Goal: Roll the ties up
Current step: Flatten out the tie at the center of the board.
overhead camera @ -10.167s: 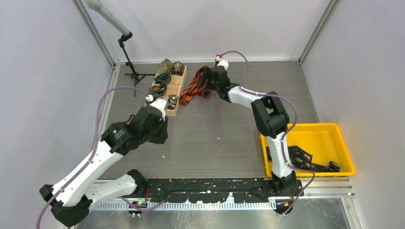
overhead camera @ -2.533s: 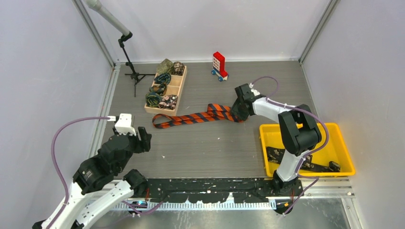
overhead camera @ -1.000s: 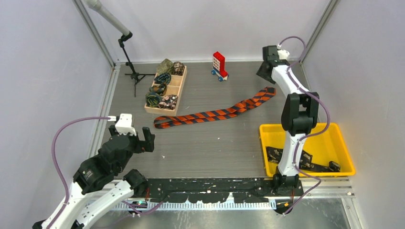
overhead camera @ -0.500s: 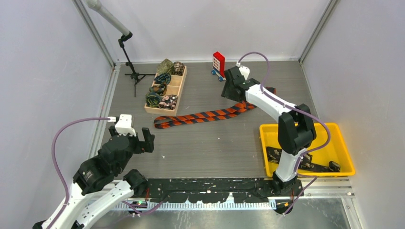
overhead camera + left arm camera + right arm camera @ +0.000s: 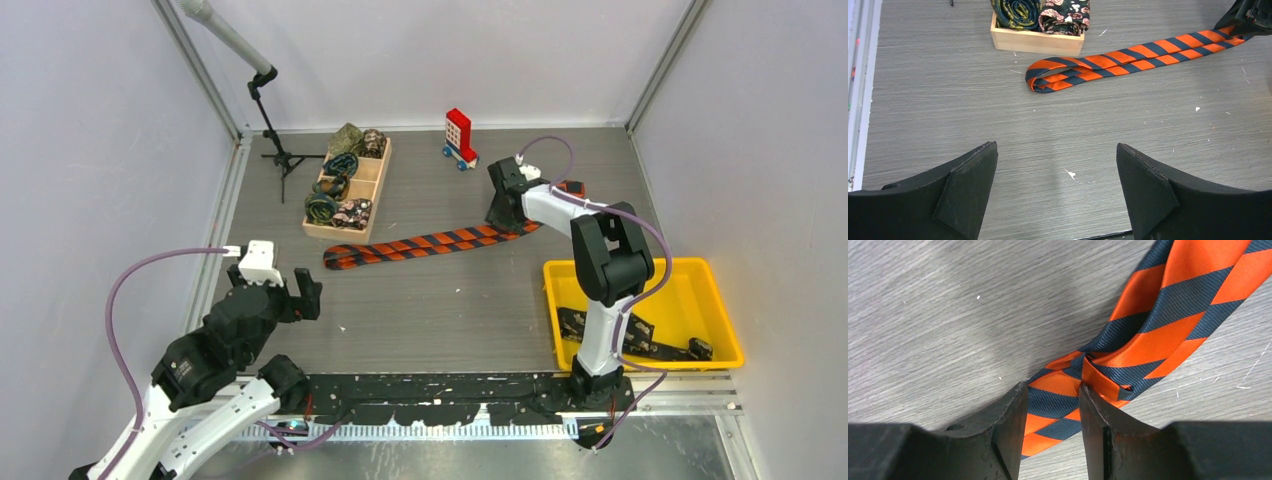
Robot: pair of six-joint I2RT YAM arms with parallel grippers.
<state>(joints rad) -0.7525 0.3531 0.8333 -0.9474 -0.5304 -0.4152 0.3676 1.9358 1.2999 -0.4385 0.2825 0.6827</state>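
Vs half a second back: the right arm has come away from the red-and-white toy block on blue wheels toward 5 o'clock and down onto the orange-and-dark striped fabric tie. A second back it was up in the far right corner. Left arm hasn't moved.

Right tool: narrow gap, fingers either side of a bunched fold near the tie's 3 o'clock end. Fabric fills the gap and touches both fingers. Can't tell if it's actually clamped.

Left tool: wide, holding nothing, over the bare grey wood-grain surface at 6 o'clock of the tie's folded end.

Tie lies flat mid-surface, fold at 9 o'clock. Light wooden tray of rolled ties sits just at 12 o'clock of that fold.
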